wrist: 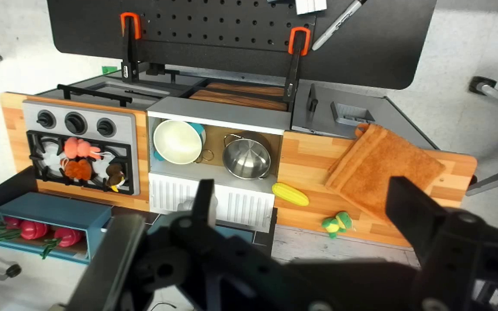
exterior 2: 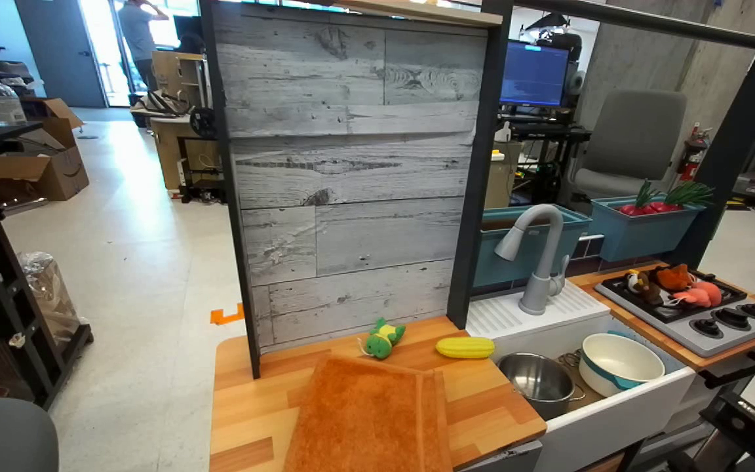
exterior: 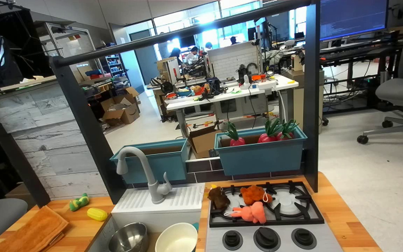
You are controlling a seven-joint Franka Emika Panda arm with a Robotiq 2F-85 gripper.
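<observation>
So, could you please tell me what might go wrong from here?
The yellow corn lies close to the sink; a nudge from the open end effector might roll it in. The gray faucet stands up behind the sink, so a low sweep there could strike it. The coral plush toy lies close beside the orange plush toy on the stove grate, so grasping either might drag the other along.

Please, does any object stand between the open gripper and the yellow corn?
Nothing visible does: in the wrist view, the yellow corn shows whole between the jaws of the open gripper. The green toy and orange towel lie nearby, not over it.
</observation>
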